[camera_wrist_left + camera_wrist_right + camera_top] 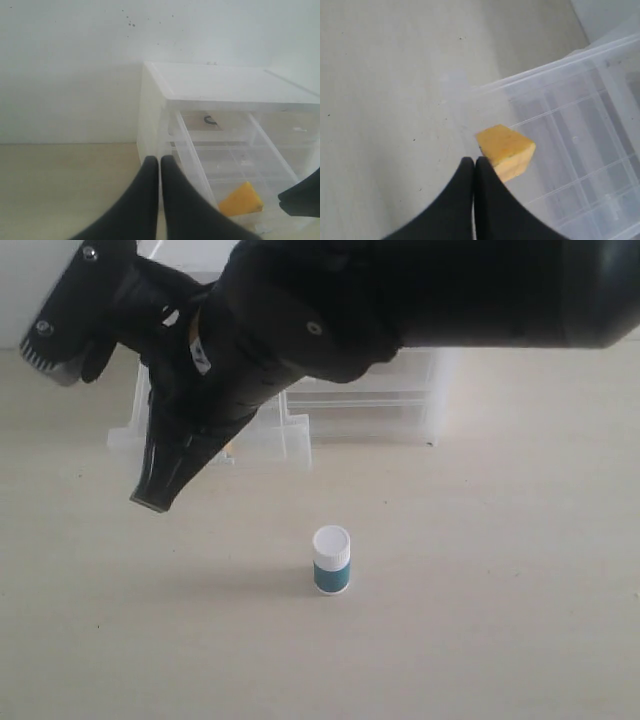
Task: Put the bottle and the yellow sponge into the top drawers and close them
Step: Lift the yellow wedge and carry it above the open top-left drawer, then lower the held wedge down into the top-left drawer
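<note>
1. The yellow sponge (pixel 506 150) lies inside a pulled-out top drawer (pixel 187 145) of the clear plastic cabinet (pixel 220 82), close to the drawer's front wall.
2. The right gripper (pixel 473 161) has its fingers pressed together and grips nothing. Its tips sit just beside the sponge, and I cannot tell whether they touch it.
3. The left gripper (pixel 160 159) also has its fingers together and empty. It is outside the drawer, well back from it.
4. The bottle (pixel 332 560) stands upright on the table (pixel 500 620), white cap up. In the exterior view it is at 6 o'clock from the cabinet and well apart from both grippers.
5. In the same view a black arm (pixel 400 300) comes in from 2 o'clock and ends over the open drawer, at about 10 o'clock from the bottle.
</note>
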Robot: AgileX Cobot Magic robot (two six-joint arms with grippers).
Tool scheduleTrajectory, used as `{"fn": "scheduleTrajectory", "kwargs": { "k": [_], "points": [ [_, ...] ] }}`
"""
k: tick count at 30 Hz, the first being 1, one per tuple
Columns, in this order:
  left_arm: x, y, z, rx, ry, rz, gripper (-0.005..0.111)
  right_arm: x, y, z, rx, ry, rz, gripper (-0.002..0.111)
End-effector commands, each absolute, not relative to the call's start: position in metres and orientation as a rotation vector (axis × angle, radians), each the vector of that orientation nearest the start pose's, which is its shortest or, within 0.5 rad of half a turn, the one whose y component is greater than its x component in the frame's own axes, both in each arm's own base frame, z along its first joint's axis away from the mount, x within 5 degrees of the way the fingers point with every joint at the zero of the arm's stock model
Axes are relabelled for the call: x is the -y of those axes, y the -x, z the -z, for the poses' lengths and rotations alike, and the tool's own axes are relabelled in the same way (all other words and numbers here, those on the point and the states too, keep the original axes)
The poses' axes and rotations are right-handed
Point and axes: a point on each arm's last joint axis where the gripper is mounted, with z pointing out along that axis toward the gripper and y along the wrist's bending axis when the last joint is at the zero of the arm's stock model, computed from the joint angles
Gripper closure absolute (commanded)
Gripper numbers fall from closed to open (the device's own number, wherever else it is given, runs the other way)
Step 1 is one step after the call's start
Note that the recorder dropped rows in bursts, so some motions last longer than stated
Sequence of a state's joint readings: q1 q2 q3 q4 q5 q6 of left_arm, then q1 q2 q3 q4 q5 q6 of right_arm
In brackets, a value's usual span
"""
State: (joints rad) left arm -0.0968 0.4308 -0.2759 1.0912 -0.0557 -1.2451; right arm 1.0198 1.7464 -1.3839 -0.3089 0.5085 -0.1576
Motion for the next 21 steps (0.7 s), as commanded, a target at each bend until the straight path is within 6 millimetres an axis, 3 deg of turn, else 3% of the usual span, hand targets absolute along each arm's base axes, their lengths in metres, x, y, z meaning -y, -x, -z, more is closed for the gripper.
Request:
{"fn": "scheduleTrajectory", "kwargs": {
  "k": [1,8,14,21],
  "points": [
    [0.015,-0.1,-0.275,-1.621,0.021,0.255,0.103,-0.337,-0.224,-0.271,-1.817,1.534,-0.108,0.109],
    [0.015,-0.1,-0.275,-1.621,0.021,0.255,0.103,-0.345,-0.231,-0.261,-1.76,1.536,-0.12,0.109],
    [0.016,-0.1,-0.276,-1.612,0.008,0.27,0.103,-0.337,-0.246,-0.259,-1.784,1.492,-0.109,0.109],
    [0.016,-0.1,-0.276,-1.612,0.008,0.27,0.103,-0.338,-0.246,-0.26,-1.768,1.491,-0.112,0.109]
  ]
}}
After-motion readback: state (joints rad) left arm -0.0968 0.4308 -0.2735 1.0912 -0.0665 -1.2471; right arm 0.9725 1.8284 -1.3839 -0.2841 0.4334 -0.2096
